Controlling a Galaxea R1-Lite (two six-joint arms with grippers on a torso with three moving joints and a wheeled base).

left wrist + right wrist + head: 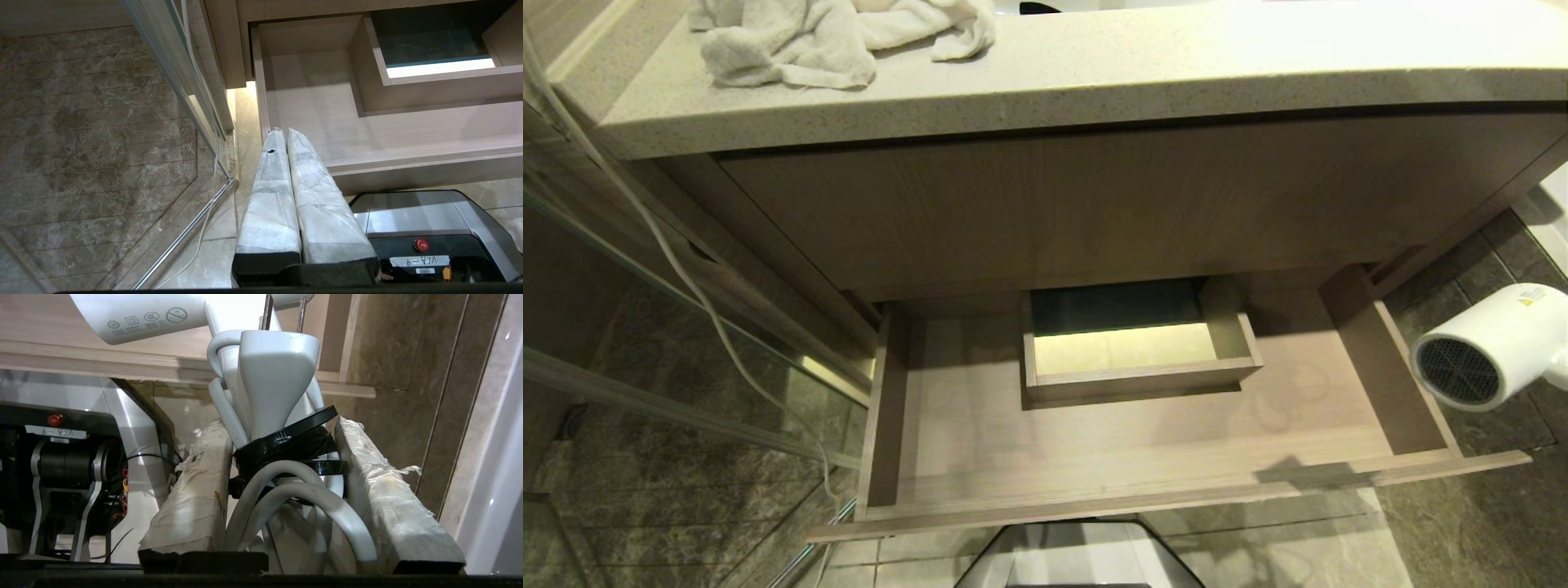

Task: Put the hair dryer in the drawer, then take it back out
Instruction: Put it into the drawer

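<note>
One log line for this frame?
right gripper: shut on hair dryer | dryer: right of open drawer, outside | left gripper: shut, idle

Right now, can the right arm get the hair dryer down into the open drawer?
Probably yes. The right gripper is clamped on the hair dryer, which hangs just outside the drawer's right side wall. The drawer is pulled out with a bare floor; only that wall and the boxed cut-out need clearing.

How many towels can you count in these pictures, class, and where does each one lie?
1. The towel lies crumpled on the countertop, toward its left end in the head view, above the open drawer. Others may lie beyond the picture's top edge.
</note>
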